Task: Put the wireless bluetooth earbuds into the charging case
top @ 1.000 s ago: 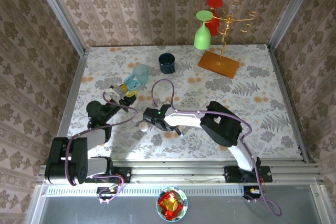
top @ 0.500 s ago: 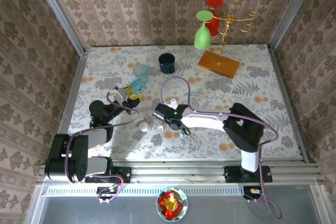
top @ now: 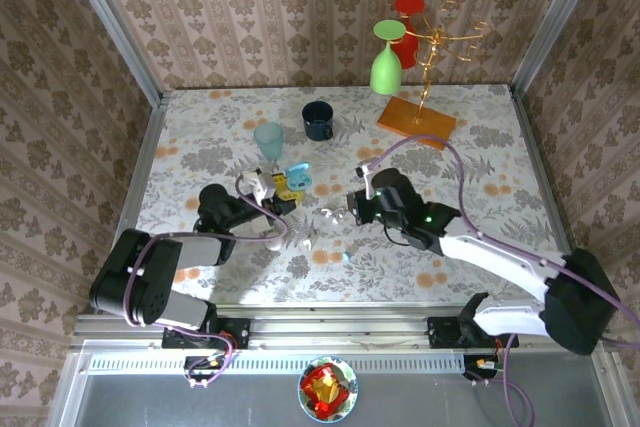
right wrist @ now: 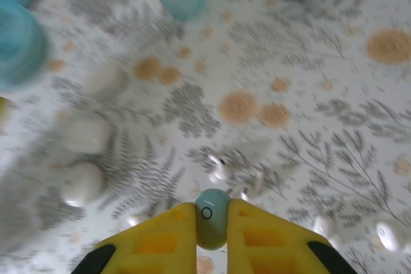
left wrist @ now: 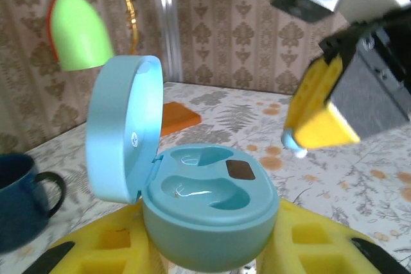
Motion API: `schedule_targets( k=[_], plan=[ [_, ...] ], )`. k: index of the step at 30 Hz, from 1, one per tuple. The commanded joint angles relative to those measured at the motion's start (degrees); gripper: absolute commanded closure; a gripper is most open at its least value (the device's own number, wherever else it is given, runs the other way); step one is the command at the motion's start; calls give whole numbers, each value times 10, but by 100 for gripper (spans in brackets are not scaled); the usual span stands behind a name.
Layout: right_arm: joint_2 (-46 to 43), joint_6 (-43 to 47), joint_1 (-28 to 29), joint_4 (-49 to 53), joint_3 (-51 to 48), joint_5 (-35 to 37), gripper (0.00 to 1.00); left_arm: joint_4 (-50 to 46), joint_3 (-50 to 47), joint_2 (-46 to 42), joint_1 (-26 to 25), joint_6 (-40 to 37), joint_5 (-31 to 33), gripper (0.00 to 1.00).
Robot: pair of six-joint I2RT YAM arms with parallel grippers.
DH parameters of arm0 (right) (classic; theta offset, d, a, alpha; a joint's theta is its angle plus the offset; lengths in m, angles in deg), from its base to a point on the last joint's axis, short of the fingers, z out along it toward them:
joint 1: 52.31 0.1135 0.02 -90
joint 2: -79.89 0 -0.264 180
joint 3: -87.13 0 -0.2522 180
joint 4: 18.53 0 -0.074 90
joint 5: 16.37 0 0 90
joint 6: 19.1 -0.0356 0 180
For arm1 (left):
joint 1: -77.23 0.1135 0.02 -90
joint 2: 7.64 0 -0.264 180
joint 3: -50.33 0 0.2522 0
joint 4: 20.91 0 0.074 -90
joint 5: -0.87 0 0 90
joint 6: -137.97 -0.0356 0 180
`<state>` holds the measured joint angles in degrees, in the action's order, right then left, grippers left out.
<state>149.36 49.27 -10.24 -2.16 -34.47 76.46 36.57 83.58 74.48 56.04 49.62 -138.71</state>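
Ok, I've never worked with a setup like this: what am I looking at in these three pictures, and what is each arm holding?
Two robot arms are bolted at the near edge of the table. The overhead picture looks down from behind them; the other two come from a camera on each wrist. The left fingers grip an open pale blue charging case, lid up, its hollows looking empty. The right fingers are shut on a small pale blue earbud, held a little apart from the case. On the table lie small white earbuds and blurred white pebble shapes, plus a teal cup, a dark mug and a gold rack hung with a green glass.
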Motion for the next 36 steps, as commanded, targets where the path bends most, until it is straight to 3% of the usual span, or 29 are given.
schedule_targets(
  k=[1, 7, 14, 36],
  plan=[
    [-53, 27, -21, -56, -18, -129, 85, 24, 29, 10, -18, -2, -38, 76],
    [-81, 58, -37, -28, 6, -220, 86, 23, 60, 35, -46, 24, -90, 76],
    [-54, 73, -37, -29, 39, -269, 85, 24, 78, 55, -75, 54, -151, 76],
    [-7, 103, -38, -13, 58, -241, 85, 25, 85, 46, -81, 55, -159, 76]
  ],
)
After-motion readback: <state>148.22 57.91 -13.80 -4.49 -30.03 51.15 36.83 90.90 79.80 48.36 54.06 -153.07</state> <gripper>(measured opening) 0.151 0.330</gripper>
